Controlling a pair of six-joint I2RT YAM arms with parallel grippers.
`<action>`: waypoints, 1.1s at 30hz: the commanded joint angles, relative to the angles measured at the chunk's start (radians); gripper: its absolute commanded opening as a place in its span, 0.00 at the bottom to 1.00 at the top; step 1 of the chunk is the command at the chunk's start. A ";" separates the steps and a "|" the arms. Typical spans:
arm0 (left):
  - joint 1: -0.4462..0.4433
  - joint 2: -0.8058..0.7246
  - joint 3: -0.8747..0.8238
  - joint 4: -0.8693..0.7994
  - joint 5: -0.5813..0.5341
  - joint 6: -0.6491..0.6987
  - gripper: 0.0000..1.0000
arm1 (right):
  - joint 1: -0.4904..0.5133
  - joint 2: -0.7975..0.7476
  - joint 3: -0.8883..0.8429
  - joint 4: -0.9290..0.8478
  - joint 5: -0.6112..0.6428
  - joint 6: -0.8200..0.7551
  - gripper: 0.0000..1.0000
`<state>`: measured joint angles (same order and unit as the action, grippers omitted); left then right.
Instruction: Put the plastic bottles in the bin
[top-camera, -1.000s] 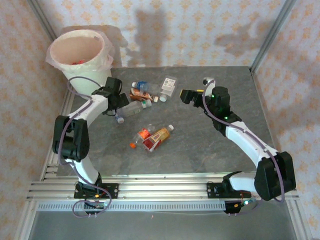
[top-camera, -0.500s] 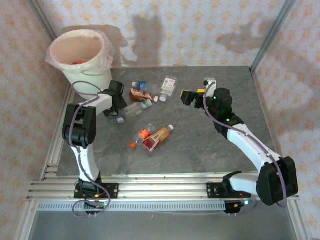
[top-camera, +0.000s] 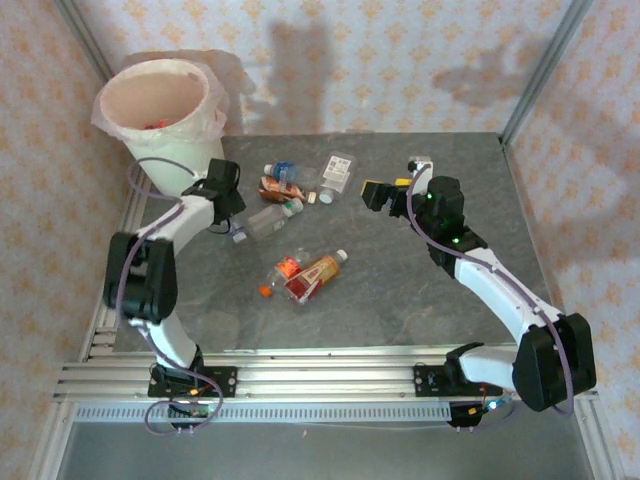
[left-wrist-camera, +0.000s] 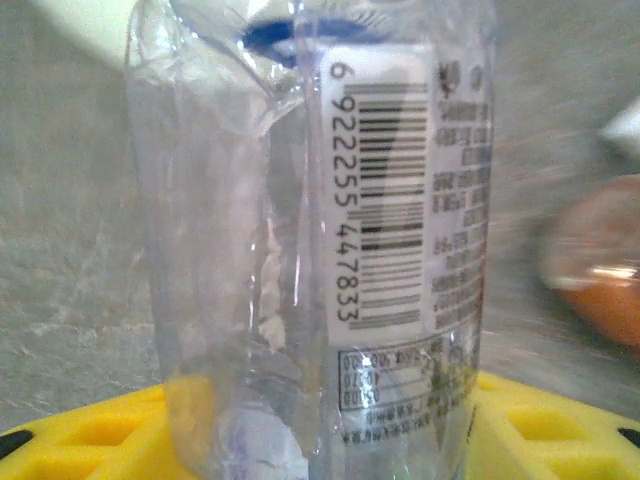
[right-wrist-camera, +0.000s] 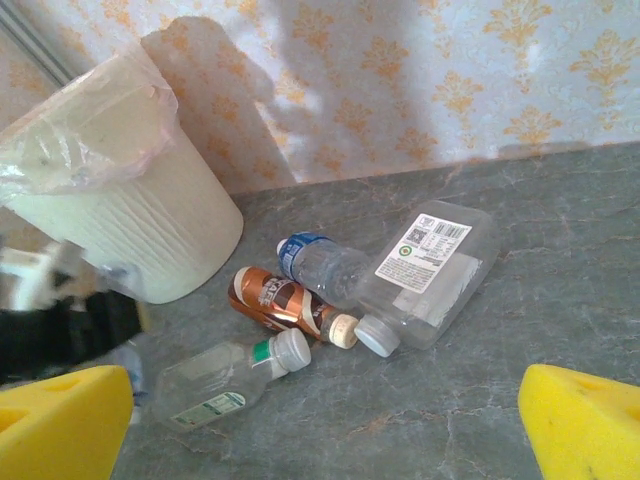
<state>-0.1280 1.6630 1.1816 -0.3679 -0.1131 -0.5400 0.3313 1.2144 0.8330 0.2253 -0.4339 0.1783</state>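
1. left wrist view: the left gripper (left-wrist-camera: 320, 440) has drawn its jaws in from wide apart over the last second. its yellow pads (left-wrist-camera: 90, 440) now sit against both sides of a creased clear bottle (left-wrist-camera: 310, 230) with a barcode label. the bottle looks gripped, though the squeeze may not be finished.
2. from above, that bottle is low over the grey table (top-camera: 400, 300), near the foot of the bin (top-camera: 175, 160) at the left end of the cluster, and not yet raised toward the rim.
3. the right gripper (top-camera: 378, 193) has barely moved. its jaws are spread wide and empty, facing a flat white-labelled bottle (right-wrist-camera: 430, 265), a blue-labelled bottle (right-wrist-camera: 318, 262) and a brown-labelled bottle (right-wrist-camera: 272, 298).
4. judgement: with the grasp made, the next step is probably the lift over the pink-lined rim. several bottles are left on the table, so the task is far from done.
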 joint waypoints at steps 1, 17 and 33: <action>-0.070 -0.187 -0.010 0.082 -0.016 0.141 0.61 | 0.005 0.006 0.003 0.037 0.028 -0.016 0.99; 0.077 -0.081 0.589 0.225 -0.224 0.345 0.57 | 0.006 0.019 0.014 0.039 0.032 0.035 0.99; 0.166 0.433 1.182 0.086 -0.292 0.362 0.57 | 0.006 -0.024 -0.002 -0.012 0.053 -0.010 0.99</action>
<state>0.0200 2.0247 2.2448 -0.1947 -0.3603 -0.1879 0.3313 1.2079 0.8330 0.2276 -0.3958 0.1963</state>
